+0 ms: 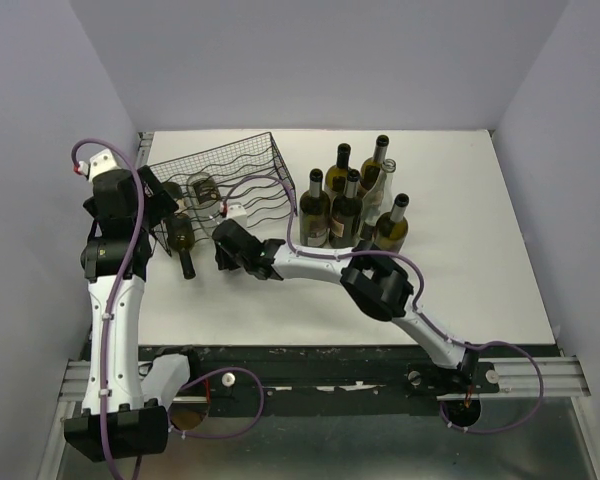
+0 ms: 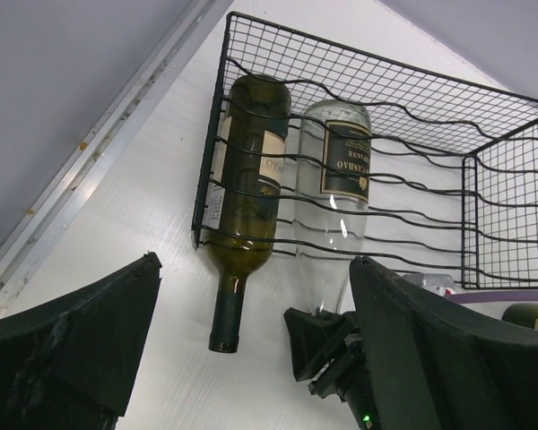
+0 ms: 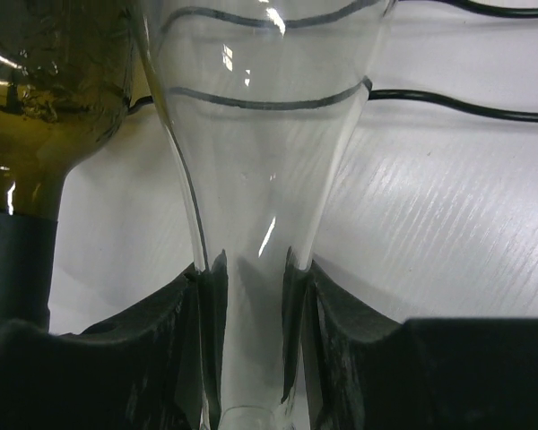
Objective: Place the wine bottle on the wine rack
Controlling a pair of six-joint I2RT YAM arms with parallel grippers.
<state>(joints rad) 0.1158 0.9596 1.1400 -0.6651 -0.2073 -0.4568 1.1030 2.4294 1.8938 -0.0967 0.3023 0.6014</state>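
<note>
Right tool (image 3: 251, 269) clamped tight on the neck of the clear wine bottle (image 3: 251, 134), body lying in the wine rack (image 2: 377, 98) at the back-left of the tabletop (image 1: 460, 270), right beside a green bottle (image 2: 247, 179) in the end cradle, both necks sticking out the front. Left tool (image 2: 253, 260) gaping wide just in front of the rack, gripping nothing. Bunch of other bottles (image 1: 350, 205) standing upright off to the rack's right.

A cluster of upright bottles (image 1: 352, 210) stands on the white table (image 1: 480, 260), with grey walls (image 1: 310, 60) around.
</note>
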